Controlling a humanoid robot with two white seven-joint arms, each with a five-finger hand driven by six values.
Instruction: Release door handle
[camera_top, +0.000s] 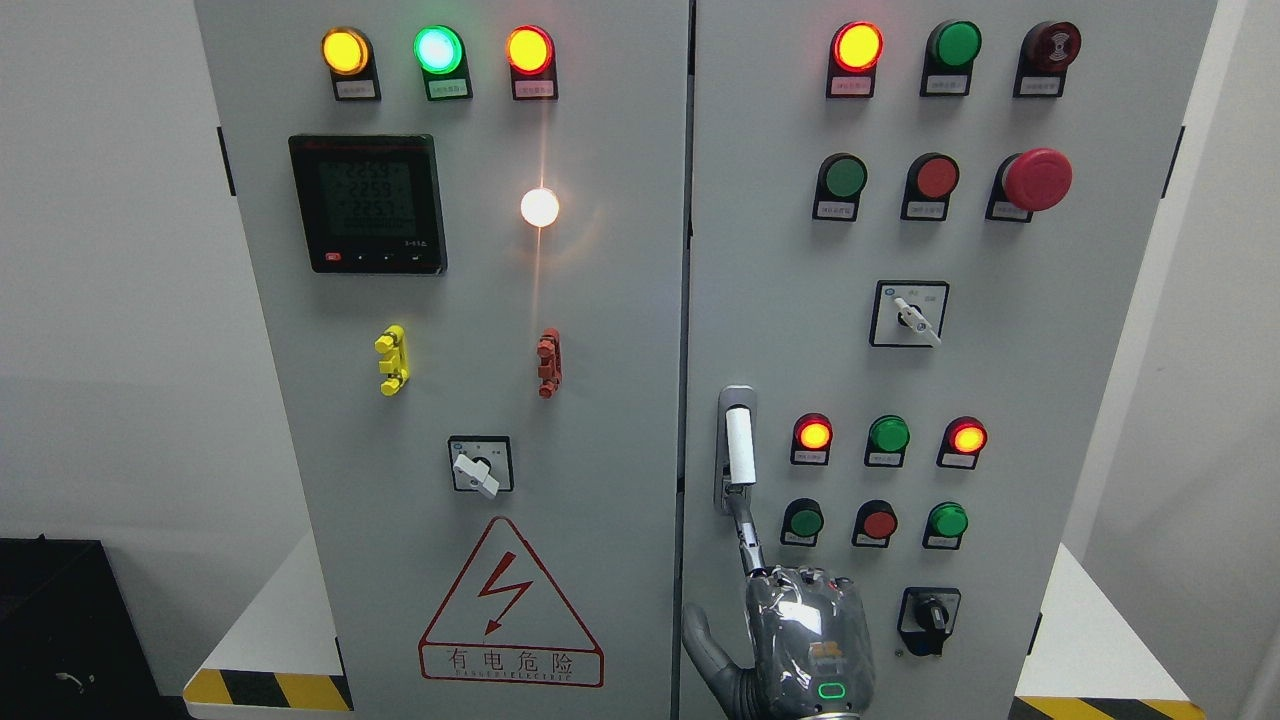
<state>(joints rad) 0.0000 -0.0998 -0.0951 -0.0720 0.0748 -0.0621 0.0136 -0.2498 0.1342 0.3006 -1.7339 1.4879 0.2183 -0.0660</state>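
Door handle: the white cylindrical door handle (739, 445) stands upright in its silver recessed plate at the left edge of the grey metal right-hand cabinet door (1080, 400), a little below mid-height.
Right hand: the silver-grey robot right hand (805, 640) comes up from the bottom edge, back toward the camera. It is not wrapped round the grip.
Fingers: one long finger (746, 535) reaches up and meets the handle's lower end. The thumb (703, 640) is spread out to the left and the other fingers look folded at the knuckles. Whether the fingertip is hooked behind the grip cannot be told.
Left hand: not in view.
Stage: release looks nearly done, with only the one finger left in contact.
Risk, snag: if that fingertip sits behind the grip, pulling straight back could drag the handle and swing the door open.
Risk, stray contact: the round green push button (803, 521) lies just beside the finger, and the black rotary switch (930, 618) is near the knuckles. A sideways retreat toward the right could press or turn them.
Safer path: probably downward and away from the door.
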